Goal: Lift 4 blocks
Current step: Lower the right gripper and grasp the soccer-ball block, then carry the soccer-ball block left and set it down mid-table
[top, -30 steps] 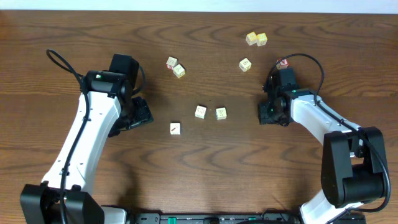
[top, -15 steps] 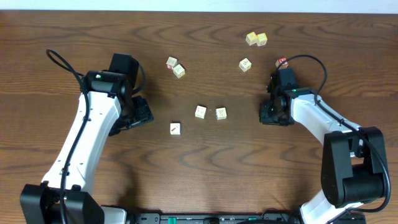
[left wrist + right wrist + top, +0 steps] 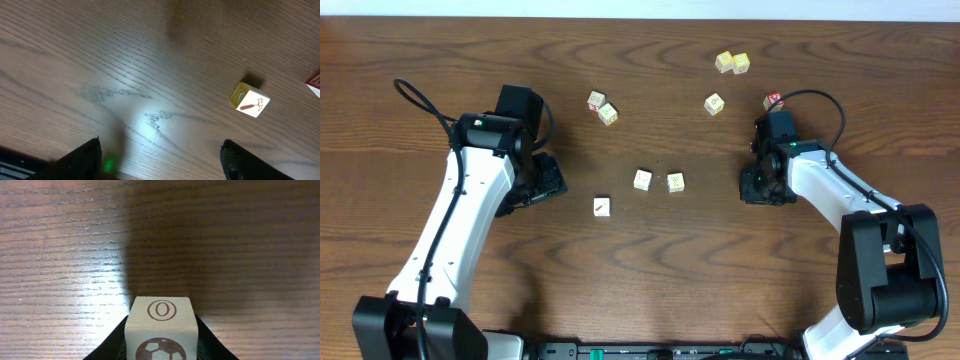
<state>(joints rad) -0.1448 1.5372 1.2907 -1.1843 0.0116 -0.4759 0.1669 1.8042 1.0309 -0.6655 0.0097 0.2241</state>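
My right gripper is shut on a white block marked with a dark ringed O and a football; in the overhead view this gripper hides the block. A white block with a red hammer mark lies on the wood ahead and to the right of my open left gripper, with nothing between its fingers. From overhead that block sits right of the left gripper. Two more pale blocks lie side by side mid-table.
Yellowish cubes lie at the back: a pair left of centre, one further right, a pair at the far edge. A cube with a red face sits just behind the right arm. A red-edged cube corner shows at the left wrist view's right border.
The right gripper's jaws have closed in and the right arm has shifted slightly to the right. The left arm and the loose blocks have not moved.
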